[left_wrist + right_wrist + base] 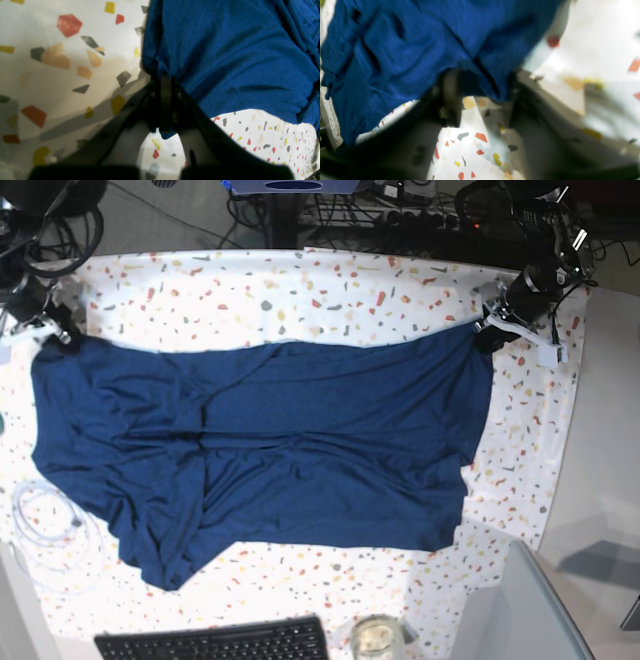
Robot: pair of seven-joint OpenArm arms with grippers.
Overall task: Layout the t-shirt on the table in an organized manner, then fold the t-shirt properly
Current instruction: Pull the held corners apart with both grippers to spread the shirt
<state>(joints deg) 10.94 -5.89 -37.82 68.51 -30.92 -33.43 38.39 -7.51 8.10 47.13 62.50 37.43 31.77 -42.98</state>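
Note:
The navy t-shirt (260, 440) lies spread across the speckled white table (330, 285), wrinkled on the left side. My left gripper (162, 82) is shut on the shirt's edge (225, 50), with a bit of blue cloth poking out below the jaws; in the base view it (500, 320) holds the far right corner. My right gripper (482, 97) has its jaws apart, with a fold of the shirt (420, 50) hanging between them and the table (470, 150) visible underneath. In the base view it (50, 335) is at the shirt's far left corner.
A black keyboard (215, 642) and a glass jar (375, 635) sit at the near edge. A coiled white cable (45, 530) lies at the left. A grey panel (530, 610) stands at the near right corner. Cables (400, 210) hang behind the table.

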